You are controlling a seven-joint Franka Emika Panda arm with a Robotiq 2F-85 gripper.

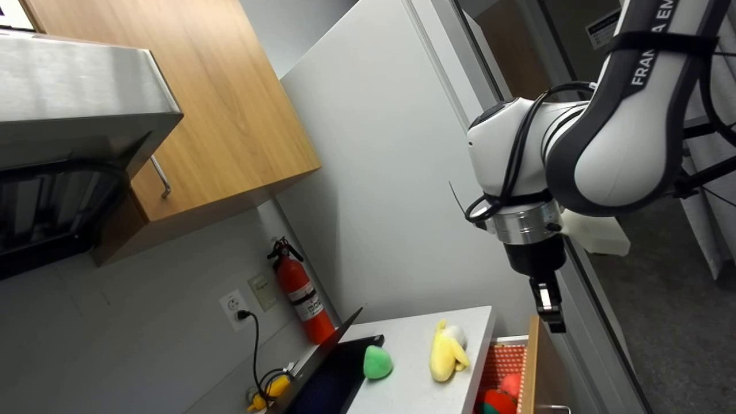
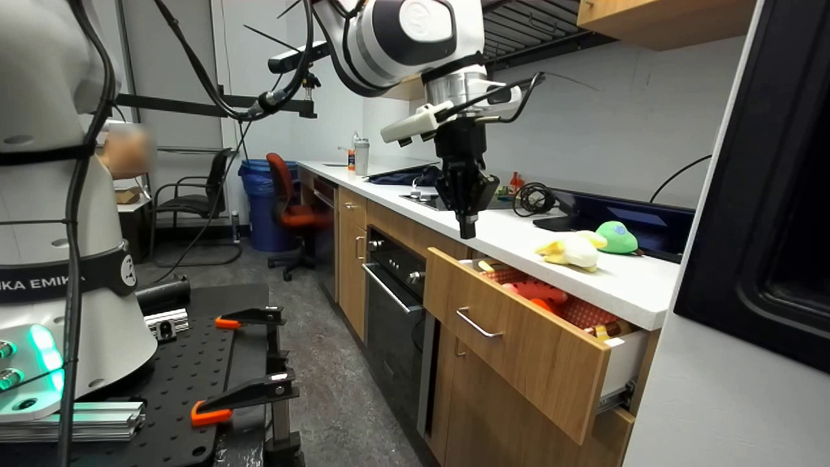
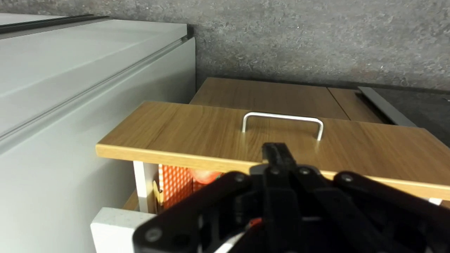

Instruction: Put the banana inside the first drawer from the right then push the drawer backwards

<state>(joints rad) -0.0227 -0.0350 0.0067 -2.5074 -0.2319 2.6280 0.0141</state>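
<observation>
The banana [image 1: 441, 359] is a yellow plush on the white counter top, behind the drawer; it also shows in an exterior view [image 2: 570, 250]. It is out of view in the wrist view. The first drawer from the right [image 2: 519, 334] is pulled open, its wooden front [image 1: 542, 368] standing away from the counter. Its front and handle also show in the wrist view [image 3: 197, 131]. My gripper [image 2: 467, 230] points down above the drawer's front edge, apart from the banana. Its fingertips [image 3: 276, 149] are together with nothing between them; they also show in an exterior view [image 1: 555, 326].
A green ball [image 1: 377, 362] lies beside the banana on the counter [image 1: 397, 397]. Red and orange items [image 2: 541, 292] lie in the drawer. A dark open device [image 2: 639, 224] stands behind. A white wall [image 3: 63, 154] flanks the drawer. An oven [image 2: 395, 318] is beside it.
</observation>
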